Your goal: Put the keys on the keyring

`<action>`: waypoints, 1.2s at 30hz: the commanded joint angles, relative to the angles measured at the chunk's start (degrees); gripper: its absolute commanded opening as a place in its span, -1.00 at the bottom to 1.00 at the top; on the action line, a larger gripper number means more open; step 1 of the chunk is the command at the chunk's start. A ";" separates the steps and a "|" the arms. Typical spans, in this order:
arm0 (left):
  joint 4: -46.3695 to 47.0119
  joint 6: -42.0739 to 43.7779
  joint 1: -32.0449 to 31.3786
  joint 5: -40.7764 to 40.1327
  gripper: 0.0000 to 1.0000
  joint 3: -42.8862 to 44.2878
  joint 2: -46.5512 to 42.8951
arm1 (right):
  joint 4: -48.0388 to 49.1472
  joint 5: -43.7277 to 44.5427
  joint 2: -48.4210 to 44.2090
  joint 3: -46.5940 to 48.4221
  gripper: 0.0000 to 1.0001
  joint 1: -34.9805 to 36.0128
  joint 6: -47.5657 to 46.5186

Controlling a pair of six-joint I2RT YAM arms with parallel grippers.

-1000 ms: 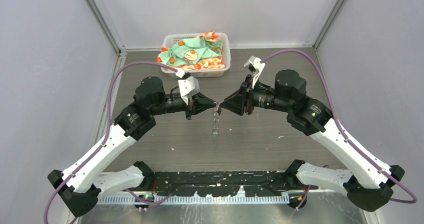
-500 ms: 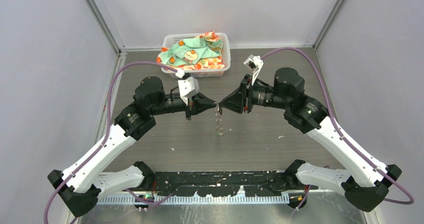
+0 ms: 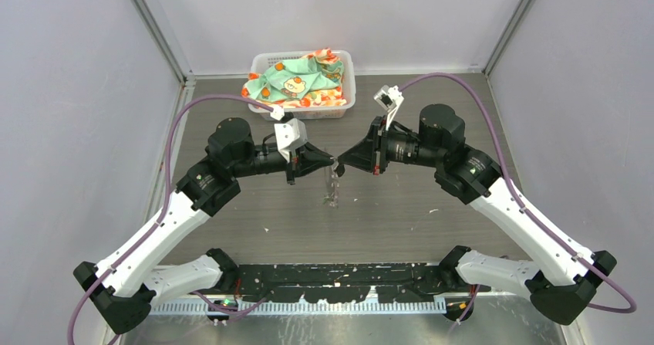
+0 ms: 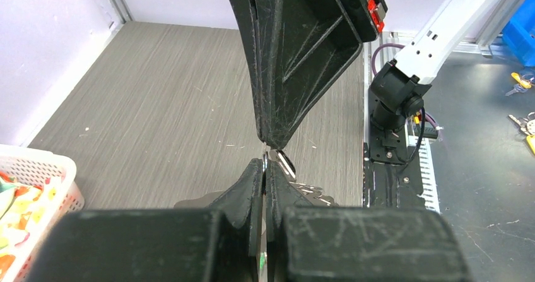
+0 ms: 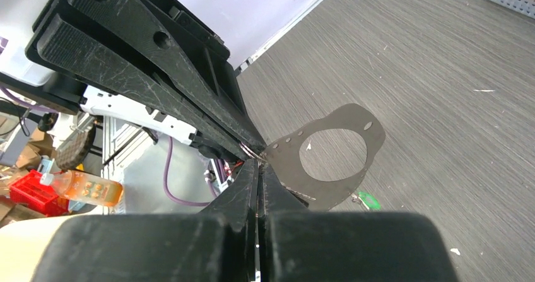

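Top external: left tool [image 3: 330, 162] and right tool [image 3: 341, 164] meet tip to tip above the middle of the surface [image 3: 432, 206]. A small metal cluster dangles just below the point where they meet; detail too fine to resolve from this view.

Left wrist: left tool fully closed, fingers pressed flat together, with a thin silver sliver of the keyring nipped at the tips. Right tool's tip comes down directly onto that spot. Silver blades of the keys [image 4: 308, 191] show just beyond and beneath the left fingertips.

Right wrist: right tool also fully closed, jaws together. Cannot tell whether it actually pinches anything.
- Keyring [image 5: 285, 158] reads as a flat grey loop with a large opening and small holes along one side, hanging off the meeting point.
- Green key head [image 5: 368, 200] sits at the loop's lower edge; threaded or not, cannot tell.

White basket [image 3: 348, 82] with patterned cloth stands well beyond both tools.
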 commanded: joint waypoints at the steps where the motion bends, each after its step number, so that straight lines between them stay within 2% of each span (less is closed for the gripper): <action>1: 7.03 0.71 0.01 0.76 -0.99 0.88 -1.59 | 3.07 -0.65 -1.93 -1.09 -0.98 -0.24 1.55; 14: 11.11 -1.47 0.01 1.84 -0.99 0.70 -1.87 | 9.09 -2.63 -2.48 -6.86 -0.96 -0.73 6.45; 16: 11.34 -1.73 0.01 2.06 -0.99 0.79 -1.87 | 9.09 -3.10 -2.37 -6.72 -0.83 -0.87 6.45; 21: 11.93 -3.37 0.01 2.68 -0.99 0.62 -1.93 | 5.01 -3.16 -3.49 -5.37 -0.19 -2.61 3.19; 25: 13.48 -6.24 0.01 5.55 -0.99 0.80 -1.84 | 0.89 -3.69 -5.57 -2.11 0.04 -4.82 -2.70; 30: 14.03 -13.00 0.81 10.40 -1.00 1.44 -0.83 | 0.28 -9.10 -6.79 1.51 0.11 -5.57 -9.27; 32: 14.50 -16.75 1.14 12.06 -0.99 1.72 -0.12 | 1.92 -11.29 -6.82 2.22 0.12 -5.64 -10.13; 36: 15.31 -18.76 1.22 13.10 -0.99 2.06 0.45 | 4.28 -16.80 -5.45 3.88 0.05 -5.61 -9.81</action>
